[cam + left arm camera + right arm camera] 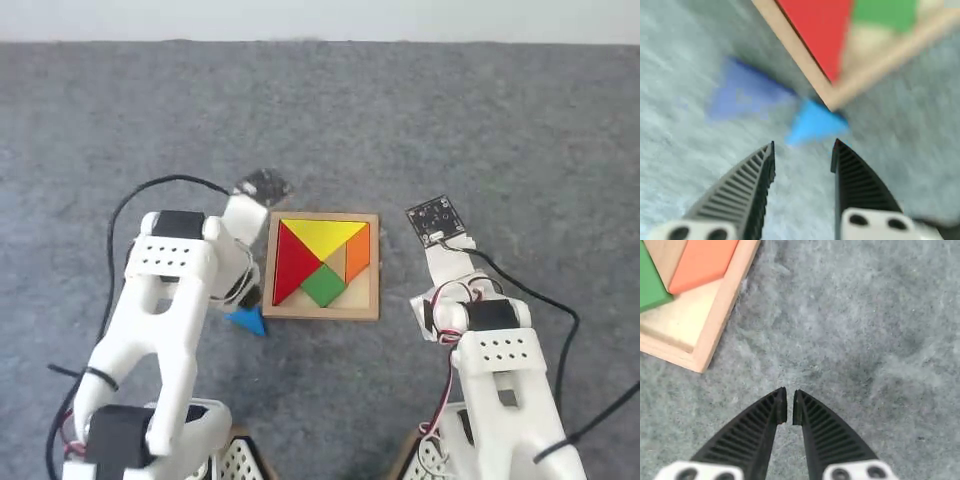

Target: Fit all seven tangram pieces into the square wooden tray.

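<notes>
Tray (pixel 322 314): five pieces (pixel 322 240) inside, two outside

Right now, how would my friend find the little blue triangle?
Look for the square wooden tray in the middle of the grey carpet. At its near corner beside the left arm, outside the rim, lies the little blue triangle. It is lighter than the bigger blue piece beside it.

A grey, fuzzy, felt-like table covering (pixel 520 130) spreads edge to edge, mottled in lighter and darker patches. Along its far side runs a plain pale wall (pixel 320 18). The light is soft and even, casting only faint shadows
</notes>
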`<act>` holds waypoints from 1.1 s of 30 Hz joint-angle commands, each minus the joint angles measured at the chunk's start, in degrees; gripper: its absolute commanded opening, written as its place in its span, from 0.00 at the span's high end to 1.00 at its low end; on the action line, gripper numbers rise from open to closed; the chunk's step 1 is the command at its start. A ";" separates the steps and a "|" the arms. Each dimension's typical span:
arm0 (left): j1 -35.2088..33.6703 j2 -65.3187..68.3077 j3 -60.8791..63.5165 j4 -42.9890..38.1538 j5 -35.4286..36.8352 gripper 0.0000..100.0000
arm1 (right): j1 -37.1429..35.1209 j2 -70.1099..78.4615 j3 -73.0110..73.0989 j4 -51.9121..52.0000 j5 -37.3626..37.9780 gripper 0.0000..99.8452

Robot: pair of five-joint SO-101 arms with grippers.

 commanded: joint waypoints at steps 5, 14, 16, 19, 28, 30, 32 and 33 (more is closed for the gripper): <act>-5.27 11.96 -7.16 -8.70 18.46 0.82 | 0.22 -1.98 -0.26 -0.84 -0.26 0.96; -11.25 35.25 -21.85 0.18 39.74 0.76 | 0.22 -2.07 -0.26 -0.84 -0.18 0.96; -11.69 38.77 -25.10 0.44 39.82 0.76 | 0.22 -2.07 -0.26 -0.84 -0.18 0.96; -10.64 42.20 -27.56 1.76 39.91 0.76 | 0.22 -2.07 -0.26 -0.84 -0.18 0.96; -9.67 43.78 -32.13 0.44 46.07 0.76 | 0.22 -2.07 -0.26 -0.84 -0.18 0.96; -9.23 44.04 -32.40 0.26 48.09 0.76 | 0.22 -2.07 -0.26 -0.84 -0.18 0.96; -9.05 44.04 -32.48 0.09 51.34 0.76 | 0.22 -2.07 -0.26 -0.84 -0.18 0.96; -9.23 44.04 -32.66 0.09 53.54 0.76 | 0.22 -2.07 -0.26 -0.84 -0.18 0.96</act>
